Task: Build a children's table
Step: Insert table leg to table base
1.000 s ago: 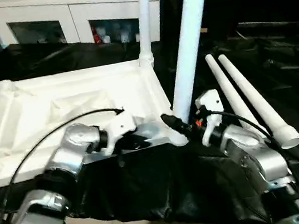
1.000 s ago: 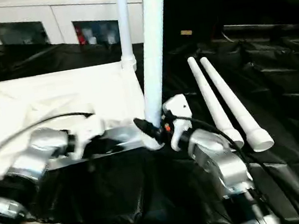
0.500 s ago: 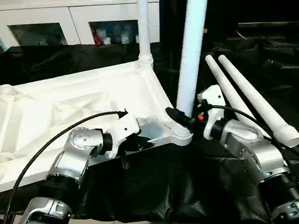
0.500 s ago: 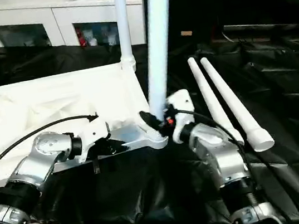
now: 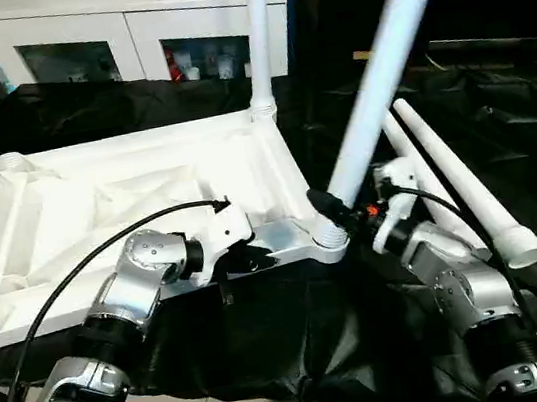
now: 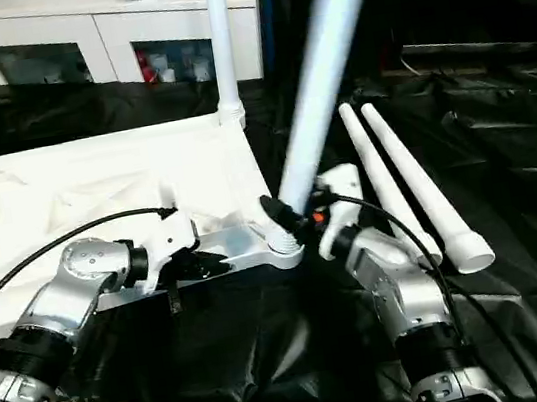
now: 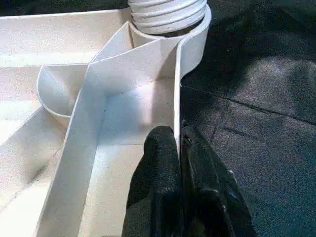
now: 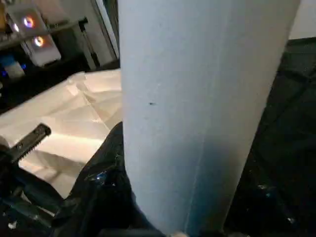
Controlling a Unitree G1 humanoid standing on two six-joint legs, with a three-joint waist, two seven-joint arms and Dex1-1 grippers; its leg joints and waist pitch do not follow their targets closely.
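From the head views, your tabletop (image 5: 136, 195) lies ribs-up on the black-draped worktop (image 5: 500, 126). The leg (image 5: 372, 84) in the right fingers (image 5: 326, 215) leans up and to the right from the near corner socket (image 5: 331, 242). An upright leg (image 5: 256, 31) stands beyond; two loose legs (image 5: 458, 183) lie just right.

In the left wrist view, your left fingers (image 7: 170, 158) pinch the tabletop's rim, the threaded end (image 7: 168, 12) ahead.

In the right wrist view, the leg (image 8: 197, 98) blocks the fingers; closure is unclear.

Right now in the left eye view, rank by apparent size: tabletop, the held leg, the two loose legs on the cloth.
1. Tabletop, largest.
2. Held leg in the right hand; it leans toward the camera, so its size is inflated.
3. The two loose legs look alike; no ranking between them.
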